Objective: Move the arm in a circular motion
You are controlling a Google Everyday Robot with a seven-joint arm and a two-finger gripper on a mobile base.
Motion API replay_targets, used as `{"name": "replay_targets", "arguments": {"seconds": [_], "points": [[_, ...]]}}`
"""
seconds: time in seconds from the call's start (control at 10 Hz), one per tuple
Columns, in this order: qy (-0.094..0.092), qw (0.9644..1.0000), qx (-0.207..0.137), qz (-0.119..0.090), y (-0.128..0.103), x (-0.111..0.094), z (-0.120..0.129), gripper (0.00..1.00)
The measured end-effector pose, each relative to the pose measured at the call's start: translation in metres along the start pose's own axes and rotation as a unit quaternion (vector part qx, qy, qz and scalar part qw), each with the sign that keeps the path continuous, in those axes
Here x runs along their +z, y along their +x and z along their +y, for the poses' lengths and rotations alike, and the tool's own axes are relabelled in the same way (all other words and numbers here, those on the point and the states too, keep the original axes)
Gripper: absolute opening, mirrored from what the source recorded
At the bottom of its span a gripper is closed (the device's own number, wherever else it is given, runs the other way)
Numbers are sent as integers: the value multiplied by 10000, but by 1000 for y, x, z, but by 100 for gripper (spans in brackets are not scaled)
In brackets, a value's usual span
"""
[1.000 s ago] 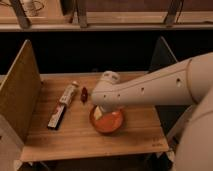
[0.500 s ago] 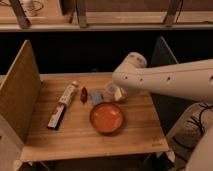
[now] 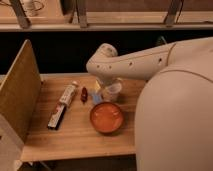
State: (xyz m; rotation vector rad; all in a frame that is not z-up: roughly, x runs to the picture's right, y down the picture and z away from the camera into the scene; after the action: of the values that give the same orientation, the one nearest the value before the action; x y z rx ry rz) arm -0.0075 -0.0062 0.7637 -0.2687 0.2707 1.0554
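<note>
The arm (image 3: 145, 60) is a thick white tube that reaches in from the right, with small dark dots along its side. Its rounded joint (image 3: 102, 54) is over the back of the wooden table (image 3: 75, 142). The gripper (image 3: 104, 84) hangs below that joint, just behind a white cup (image 3: 113, 92), and a small pale-yellow tip shows there. It is above the table's back middle, behind an orange bowl (image 3: 106, 118).
A small red object (image 3: 84, 94) and a blue item (image 3: 96, 99) lie left of the cup. A light snack packet (image 3: 68, 93) and a dark bar (image 3: 56, 116) lie further left. A tall wooden side panel (image 3: 17, 95) borders the table's left. The robot's white body (image 3: 175, 125) fills the right.
The arm's joint rose from over the bowl and swung right and back, then moved left along the table's back. The bowl is now uncovered. The objects on the table have not moved.
</note>
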Motion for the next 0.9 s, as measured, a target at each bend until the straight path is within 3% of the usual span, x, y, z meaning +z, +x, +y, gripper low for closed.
{"name": "replay_targets", "arguments": {"seconds": [0.2,0.4,0.5,0.7,0.9], "points": [[-343,9977,-572,-96,-6,-5,60,80],[-697,9929,-947,-182,9,-14,108,80],[-794,9916,-1001,-199,22,-16,120,80],[-861,9927,-815,-219,54,-19,117,80],[-666,9972,-242,-226,91,-23,76,80]]}}
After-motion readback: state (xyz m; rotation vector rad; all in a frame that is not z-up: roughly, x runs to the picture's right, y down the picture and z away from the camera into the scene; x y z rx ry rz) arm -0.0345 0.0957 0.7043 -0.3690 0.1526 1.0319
